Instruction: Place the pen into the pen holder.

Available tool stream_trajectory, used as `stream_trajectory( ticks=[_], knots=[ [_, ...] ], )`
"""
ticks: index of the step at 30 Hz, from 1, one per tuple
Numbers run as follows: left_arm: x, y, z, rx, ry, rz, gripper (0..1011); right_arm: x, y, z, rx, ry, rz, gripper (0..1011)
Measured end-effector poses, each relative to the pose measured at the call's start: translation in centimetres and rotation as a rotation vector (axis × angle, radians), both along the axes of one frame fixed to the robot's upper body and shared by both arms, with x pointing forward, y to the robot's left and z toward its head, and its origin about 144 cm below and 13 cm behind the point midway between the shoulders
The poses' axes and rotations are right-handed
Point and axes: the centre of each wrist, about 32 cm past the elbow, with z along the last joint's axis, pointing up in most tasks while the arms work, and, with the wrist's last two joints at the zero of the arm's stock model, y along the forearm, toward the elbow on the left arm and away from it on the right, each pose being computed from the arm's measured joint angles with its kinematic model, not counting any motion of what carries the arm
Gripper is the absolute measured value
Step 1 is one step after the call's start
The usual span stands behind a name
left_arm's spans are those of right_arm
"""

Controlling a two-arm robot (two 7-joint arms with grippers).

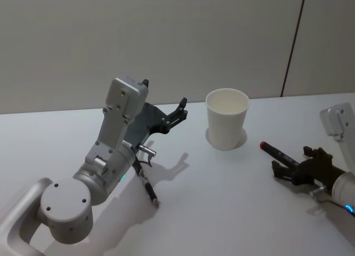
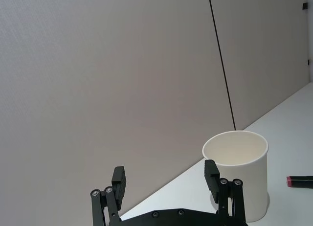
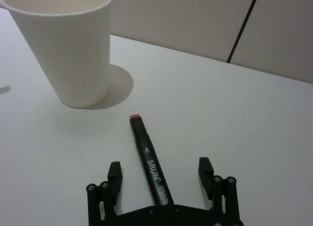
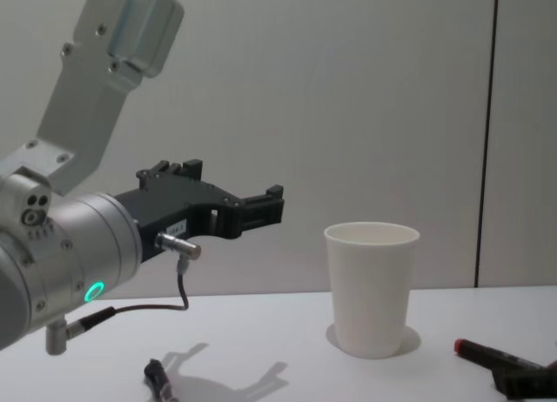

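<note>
The pen holder (image 1: 227, 120) is a white paper cup standing upright at the table's middle back, also seen in the chest view (image 4: 372, 289). A black marker pen (image 1: 277, 153) with a red end lies flat on the table to the cup's right. My right gripper (image 3: 160, 172) is open and low over the table, one finger on either side of the marker pen (image 3: 149, 162), whose red end points toward the cup (image 3: 73, 50). My left gripper (image 1: 182, 109) hangs open and empty in the air left of the cup (image 2: 239, 172).
A thin black pen (image 1: 148, 188) lies on the table under the left arm, its end showing in the chest view (image 4: 159, 376). A grey wall stands close behind the white table (image 1: 222, 211). Bare table lies in front of the cup.
</note>
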Motion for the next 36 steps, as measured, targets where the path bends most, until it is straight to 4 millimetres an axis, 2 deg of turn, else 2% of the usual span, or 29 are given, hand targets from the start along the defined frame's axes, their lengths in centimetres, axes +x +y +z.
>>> stream_trajectory(
  ticks=[9, 16, 17, 23, 36],
  knots=[
    [0.0, 0.0, 0.0, 0.0, 0.0, 0.0, 1001, 0.11, 0.35, -0.23, 0.006, 0.009, 0.01, 996],
    [0.0, 0.0, 0.0, 0.0, 0.0, 0.0, 1001, 0.1, 0.54, -0.4, 0.01, 0.016, 0.018, 860],
    [0.0, 0.0, 0.0, 0.0, 0.0, 0.0, 1001, 0.1, 0.55, -0.41, 0.01, 0.017, 0.018, 800],
    [0.0, 0.0, 0.0, 0.0, 0.0, 0.0, 1001, 0.09, 0.66, -0.51, 0.012, 0.022, 0.023, 653],
    [0.0, 0.0, 0.0, 0.0, 0.0, 0.0, 1001, 0.09, 0.71, -0.61, 0.014, 0.026, 0.023, 545]
  ],
)
